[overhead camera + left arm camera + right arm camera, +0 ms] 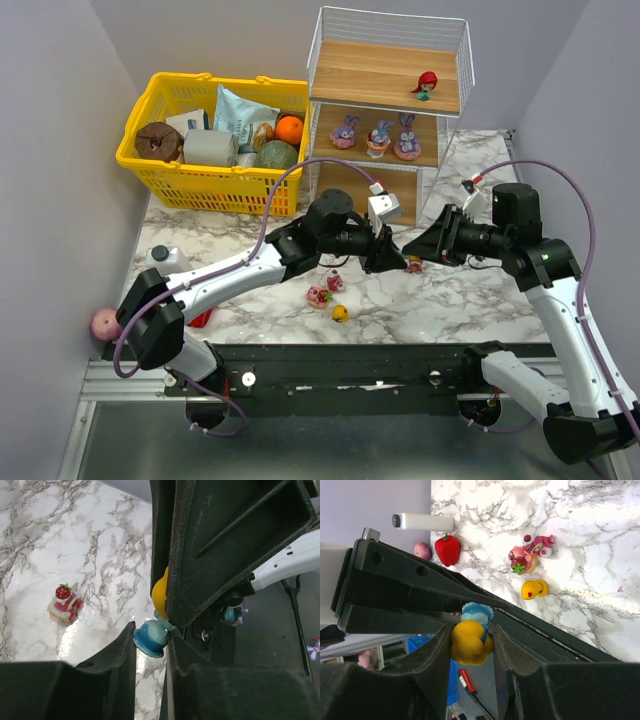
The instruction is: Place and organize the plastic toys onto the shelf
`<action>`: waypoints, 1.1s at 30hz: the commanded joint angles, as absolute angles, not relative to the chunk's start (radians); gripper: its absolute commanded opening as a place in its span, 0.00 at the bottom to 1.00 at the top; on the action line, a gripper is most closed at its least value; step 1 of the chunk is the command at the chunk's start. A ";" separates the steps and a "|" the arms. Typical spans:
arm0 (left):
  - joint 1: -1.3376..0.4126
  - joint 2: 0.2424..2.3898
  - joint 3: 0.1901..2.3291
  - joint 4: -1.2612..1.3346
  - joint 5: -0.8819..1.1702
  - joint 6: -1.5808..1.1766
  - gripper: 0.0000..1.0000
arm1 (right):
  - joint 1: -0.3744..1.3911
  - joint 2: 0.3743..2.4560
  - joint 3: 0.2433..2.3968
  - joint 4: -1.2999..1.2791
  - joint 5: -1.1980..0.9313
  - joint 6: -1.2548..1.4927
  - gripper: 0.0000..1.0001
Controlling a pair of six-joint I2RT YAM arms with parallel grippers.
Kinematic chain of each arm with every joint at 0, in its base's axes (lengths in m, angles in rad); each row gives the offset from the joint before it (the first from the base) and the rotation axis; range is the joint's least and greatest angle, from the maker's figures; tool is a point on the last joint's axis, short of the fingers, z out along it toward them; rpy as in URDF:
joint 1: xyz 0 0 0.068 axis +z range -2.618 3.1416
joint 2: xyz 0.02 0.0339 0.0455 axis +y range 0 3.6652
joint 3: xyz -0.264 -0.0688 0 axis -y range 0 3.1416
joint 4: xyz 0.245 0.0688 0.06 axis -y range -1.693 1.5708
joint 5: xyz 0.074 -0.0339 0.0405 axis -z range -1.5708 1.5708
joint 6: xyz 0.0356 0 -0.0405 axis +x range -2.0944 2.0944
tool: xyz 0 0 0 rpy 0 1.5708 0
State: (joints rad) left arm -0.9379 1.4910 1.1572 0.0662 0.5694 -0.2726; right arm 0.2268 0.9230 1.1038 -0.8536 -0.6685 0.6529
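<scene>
A doll with yellow hair and a blue dress (pixel 470 642) is held between both grippers above the table's middle. My left gripper (pixel 151 629) is shut on its blue dress (pixel 149 640). My right gripper (pixel 470 632) is shut on its yellow hair. In the top view the two grippers meet tip to tip, left (pixel 388 260) and right (pixel 418 255). The shelf (pixel 385 75) holds a red-haired doll (pixel 425 84) on top and three purple bunny figures (pixel 379 138) on the middle board. Pink strawberry toys (pixel 320 295) and a small yellow one (pixel 341 313) lie on the table.
A yellow basket (pixel 200 186) full of groceries stands at the back left. A white bottle (pixel 168 260), a pink ball (pixel 105 322) and a red bell pepper (pixel 448 549) sit by the left edge. The loose toys also show in the right wrist view (pixel 530 555).
</scene>
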 commanded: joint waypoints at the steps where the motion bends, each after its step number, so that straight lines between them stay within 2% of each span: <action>1: -0.945 1.497 1.189 0.094 0.574 -0.264 0.12 | 0.225 0.925 1.088 -0.836 -0.701 0.660 0.08; 3: -0.948 1.496 1.201 0.087 0.563 -0.267 0.05 | 0.225 0.917 1.088 -0.825 -0.683 0.664 0.13; 4: -0.951 1.496 1.207 0.080 0.546 -0.276 0.00 | 0.224 0.913 1.083 -0.816 -0.680 0.675 0.21; 6: -0.956 1.497 1.221 0.074 0.525 -0.291 0.00 | 0.224 0.891 1.077 -0.772 -0.648 0.687 0.30; 7: -0.960 1.497 1.227 0.071 0.512 -0.311 0.00 | 0.225 0.885 1.074 -0.756 -0.635 0.699 0.41; 9: -0.965 1.497 1.242 0.068 0.473 -0.333 0.00 | 0.225 0.881 1.080 -0.730 -0.595 0.701 0.48; 10: -0.969 1.497 1.247 0.064 0.459 -0.345 0.00 | 0.225 0.879 1.083 -0.718 -0.582 0.703 0.59; 13: -0.973 1.494 1.262 0.064 0.404 -0.399 0.00 | 0.225 0.864 1.085 -0.629 -0.548 0.710 0.76; 18: -0.974 1.479 1.276 0.093 0.321 -0.510 0.00 | 0.232 0.873 1.115 -0.522 -0.476 0.704 0.80; 27: -0.974 1.477 1.327 0.179 0.226 -0.664 0.00 | 0.275 0.844 1.095 -0.330 -0.429 0.690 0.74; 33: -0.974 1.480 1.351 0.193 0.178 -0.707 0.00 | 0.293 0.842 1.094 -0.301 -0.410 0.681 0.66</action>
State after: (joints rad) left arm -0.9707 1.4967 1.3197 0.1379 0.2405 -0.6502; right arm 0.2821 0.8558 1.0889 -0.3691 -0.4480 0.7033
